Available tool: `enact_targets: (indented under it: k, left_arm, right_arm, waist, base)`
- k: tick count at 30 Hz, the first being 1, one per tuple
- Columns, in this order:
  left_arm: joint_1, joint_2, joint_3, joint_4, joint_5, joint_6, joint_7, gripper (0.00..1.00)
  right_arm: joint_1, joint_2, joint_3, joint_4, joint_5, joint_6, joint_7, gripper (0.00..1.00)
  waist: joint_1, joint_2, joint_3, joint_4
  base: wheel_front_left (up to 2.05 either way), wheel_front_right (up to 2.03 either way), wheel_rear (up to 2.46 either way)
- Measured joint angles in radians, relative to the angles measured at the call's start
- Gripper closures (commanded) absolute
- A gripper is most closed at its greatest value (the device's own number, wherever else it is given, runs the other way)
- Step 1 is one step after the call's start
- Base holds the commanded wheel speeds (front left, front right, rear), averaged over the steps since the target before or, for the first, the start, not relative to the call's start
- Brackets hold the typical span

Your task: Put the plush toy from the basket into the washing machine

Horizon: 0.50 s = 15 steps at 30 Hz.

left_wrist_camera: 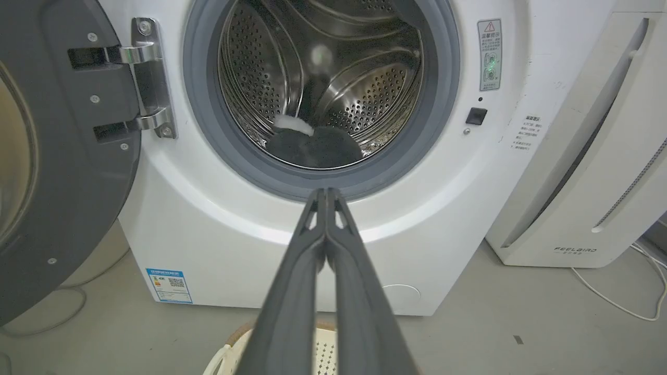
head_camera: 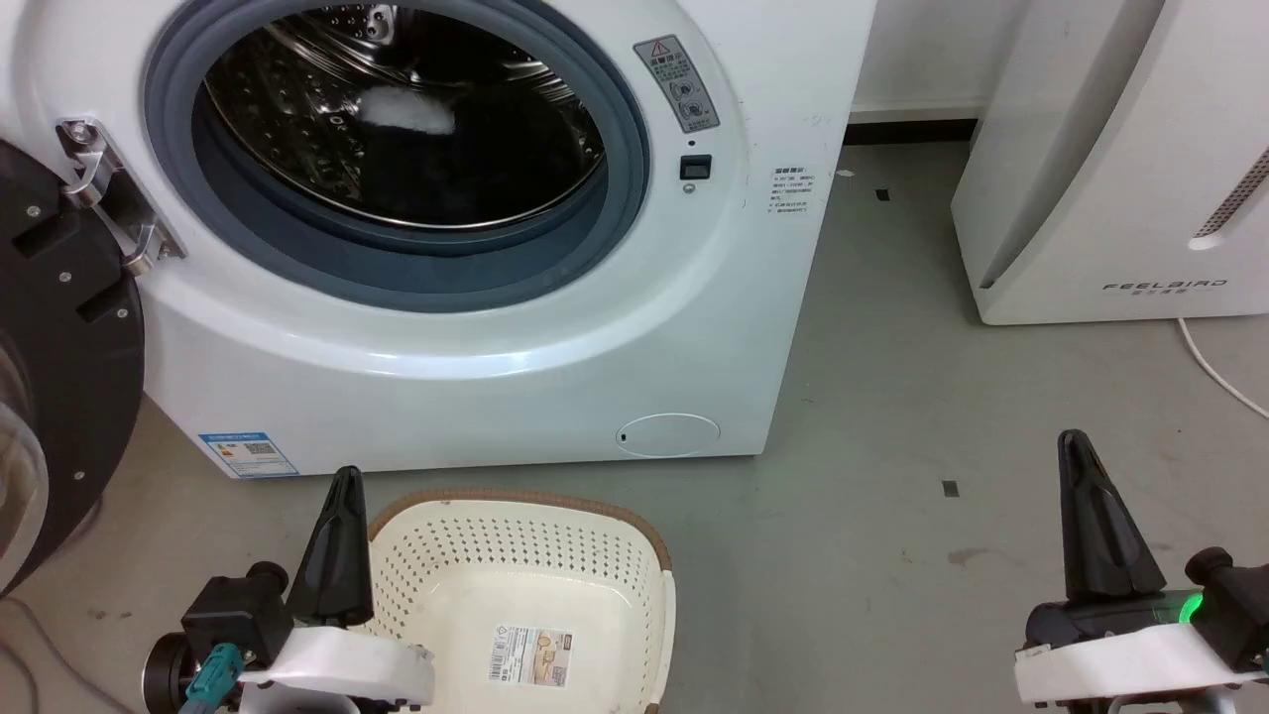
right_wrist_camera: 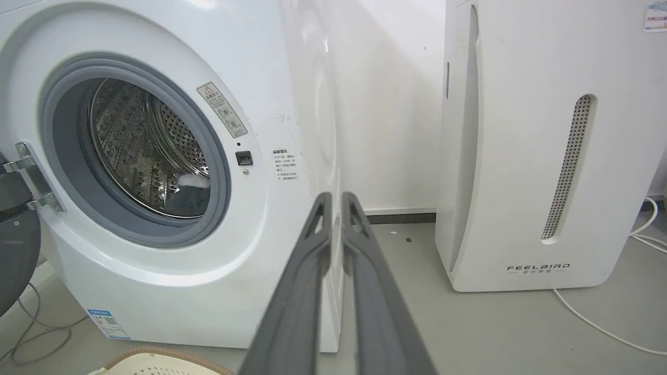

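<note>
The washing machine (head_camera: 516, 337) stands with its round door (head_camera: 59, 377) swung open to the left. Deep in its steel drum lies the black-and-white plush toy (head_camera: 426, 124), also seen low in the drum in the left wrist view (left_wrist_camera: 312, 146) and as a small patch in the right wrist view (right_wrist_camera: 190, 187). The cream basket (head_camera: 516, 550) sits on the floor before the washer, holding nothing but its paper label. My left gripper (head_camera: 345, 478) is shut beside the basket's left rim. My right gripper (head_camera: 1073, 442) is shut over bare floor at the lower right.
A white FEELBIRD appliance (head_camera: 1120, 169) stands to the right of the washer, with a white cable (head_camera: 1214, 372) trailing on the grey floor. The open door (left_wrist_camera: 52, 156) juts out on the left side. A thin cord (right_wrist_camera: 31, 333) lies on the floor below the door.
</note>
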Motion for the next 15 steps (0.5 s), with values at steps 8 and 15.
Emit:
enact_targets:
  k: [8,15]
  left_arm:
    - [0.000,-0.001,0.000,-0.003,0.005,0.000,0.014,1.00]
    - [0.000,-0.002,0.000,-0.009,0.019,0.000,0.028,1.00]
  right_arm:
    - [0.000,0.000,0.002,0.000,-0.005,0.000,0.014,1.00]
    - [0.000,0.000,0.004,0.000,-0.012,0.000,0.026,1.00]
  waist:
    - [0.0000,0.0000,-0.007,0.002]
    - [0.0001,0.0000,-0.013,0.005]
  base:
    - [0.00,0.00,0.00]
    - [0.00,0.00,0.00]
